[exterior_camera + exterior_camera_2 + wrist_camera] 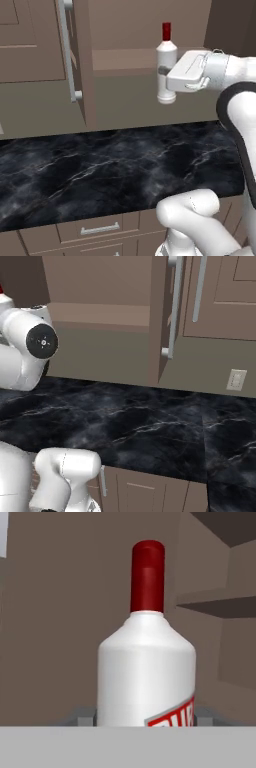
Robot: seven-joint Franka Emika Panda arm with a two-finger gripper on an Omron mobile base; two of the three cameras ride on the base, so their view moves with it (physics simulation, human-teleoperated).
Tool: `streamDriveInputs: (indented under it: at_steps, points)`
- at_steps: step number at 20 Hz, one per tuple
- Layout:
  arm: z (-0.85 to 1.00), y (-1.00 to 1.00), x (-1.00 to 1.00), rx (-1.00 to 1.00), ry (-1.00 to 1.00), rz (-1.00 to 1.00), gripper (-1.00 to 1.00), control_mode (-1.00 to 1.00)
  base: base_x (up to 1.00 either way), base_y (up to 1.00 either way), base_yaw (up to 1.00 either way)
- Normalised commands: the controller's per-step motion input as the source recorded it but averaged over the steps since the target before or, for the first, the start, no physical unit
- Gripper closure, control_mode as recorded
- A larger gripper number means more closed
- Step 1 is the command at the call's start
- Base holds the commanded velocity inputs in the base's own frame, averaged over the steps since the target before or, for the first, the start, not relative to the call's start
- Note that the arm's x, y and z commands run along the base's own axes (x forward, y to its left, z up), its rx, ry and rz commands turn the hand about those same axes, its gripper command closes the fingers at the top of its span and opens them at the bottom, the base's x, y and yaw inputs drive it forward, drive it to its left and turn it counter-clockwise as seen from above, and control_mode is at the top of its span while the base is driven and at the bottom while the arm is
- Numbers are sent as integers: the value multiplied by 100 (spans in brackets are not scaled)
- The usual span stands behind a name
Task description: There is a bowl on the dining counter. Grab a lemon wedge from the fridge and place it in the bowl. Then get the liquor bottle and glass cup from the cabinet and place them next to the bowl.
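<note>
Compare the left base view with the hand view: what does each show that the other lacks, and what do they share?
Left base view alone: the black marble counter, the open cabinet door with its silver bar handle, a drawer front below, and the gripper closed on the bottle's body, which hangs clear of the counter.
Hand view alone: part of a red label low on the bottle, and a dark shelf edge.
Both: the white liquor bottle with its red cap, upright.
</note>
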Motion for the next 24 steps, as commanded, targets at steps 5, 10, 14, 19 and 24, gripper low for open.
streamDriveInputs:
  at_steps: [5,10,14,19,24]
  points:
    - [-45,-50,-100,-4,13,-3,100,-100,0,0,0]
    - [-52,-29,-73,-4,15,-9,100,-100,0,0,0]
    - [-37,0,-29,-3,20,-13,100,-100,0,0,0]
    - [-28,8,0,-5,22,-7,100,-100,0,0,0]
    - [-18,0,-9,-1,13,-2,100,-100,0,0,0]
